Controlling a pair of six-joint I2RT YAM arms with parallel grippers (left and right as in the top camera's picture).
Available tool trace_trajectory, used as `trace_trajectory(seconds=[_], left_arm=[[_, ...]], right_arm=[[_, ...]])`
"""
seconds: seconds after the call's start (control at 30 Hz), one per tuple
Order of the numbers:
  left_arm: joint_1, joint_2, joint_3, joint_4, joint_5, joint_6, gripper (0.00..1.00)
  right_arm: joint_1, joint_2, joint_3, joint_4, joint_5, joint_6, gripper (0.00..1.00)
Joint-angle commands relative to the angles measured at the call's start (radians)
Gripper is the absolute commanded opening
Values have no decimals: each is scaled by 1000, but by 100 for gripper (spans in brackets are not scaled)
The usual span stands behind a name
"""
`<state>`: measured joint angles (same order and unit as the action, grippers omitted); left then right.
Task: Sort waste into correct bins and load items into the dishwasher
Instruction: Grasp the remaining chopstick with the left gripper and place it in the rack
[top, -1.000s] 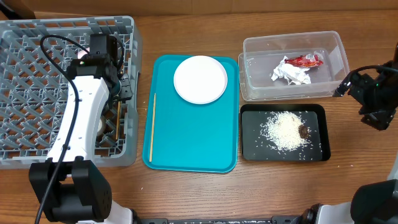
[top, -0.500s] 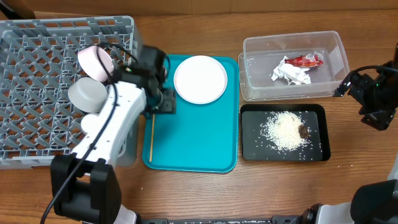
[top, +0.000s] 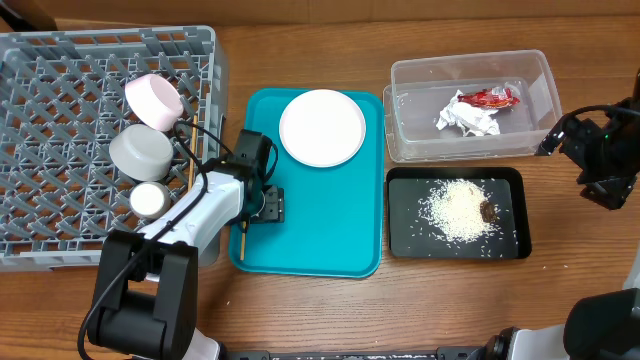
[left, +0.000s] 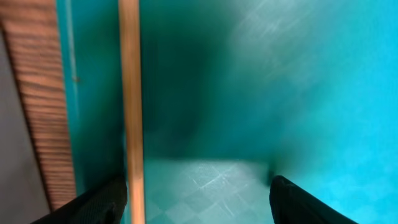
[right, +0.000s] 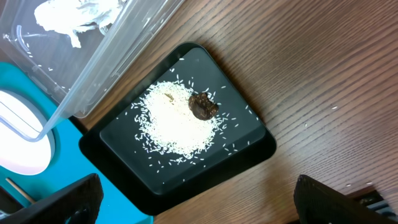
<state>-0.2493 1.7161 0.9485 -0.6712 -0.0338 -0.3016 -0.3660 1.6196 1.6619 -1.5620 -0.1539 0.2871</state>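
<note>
My left gripper (top: 266, 205) is open and low over the teal tray's left side. In the left wrist view, a wooden chopstick (left: 129, 106) lies on the tray just inside the left finger of that gripper (left: 199, 208). The white plate (top: 322, 127) sits at the tray's far end. The grey dish rack (top: 60, 120) holds a pink bowl (top: 153, 100), a grey bowl (top: 141, 152), a small cup (top: 149, 199) and another chopstick (top: 190, 165). The clear tub (top: 540, 75) holds the red wrapper (top: 490, 97) and white paper (top: 468, 120). The black tray (top: 404, 215) holds rice (top: 458, 208) and a brown scrap (top: 488, 211). My right gripper (top: 560, 138) is open and empty.
The teal serving tray (top: 320, 220) lies between the rack and the bins. The right wrist view shows the black tray (right: 249, 152), rice (right: 174, 121), scrap (right: 202, 106), the tub's corner (right: 93, 68) and bare wood to the right.
My left arm has swung right from over the dish rack to the teal tray and come down beside the chopstick. The bowls in the rack are uncovered. The right arm has not moved.
</note>
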Motion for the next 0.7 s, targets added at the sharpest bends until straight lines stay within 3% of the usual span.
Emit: trace_trajectory(seconds=[0.0, 0.13, 0.2, 0.27, 0.33, 0.67], left_arm=[[0, -1, -62, 42, 1, -17, 72], [0, -1, -76, 52, 1, -17, 55], [0, -1, -73, 56, 5, -17, 25], [0, -2, -66, 55, 5, -17, 10], [0, -2, -43, 45, 5, -17, 4], [9, -27, 375, -295, -52, -16, 4]], right_arm=[[0, -11, 6, 5, -6, -6, 100], [0, -11, 6, 5, -6, -5, 100], [0, -11, 6, 5, -6, -6, 100], [0, -11, 6, 4, -6, -6, 100], [0, -11, 6, 4, -6, -6, 100], [0, -11, 6, 4, -5, -6, 100]])
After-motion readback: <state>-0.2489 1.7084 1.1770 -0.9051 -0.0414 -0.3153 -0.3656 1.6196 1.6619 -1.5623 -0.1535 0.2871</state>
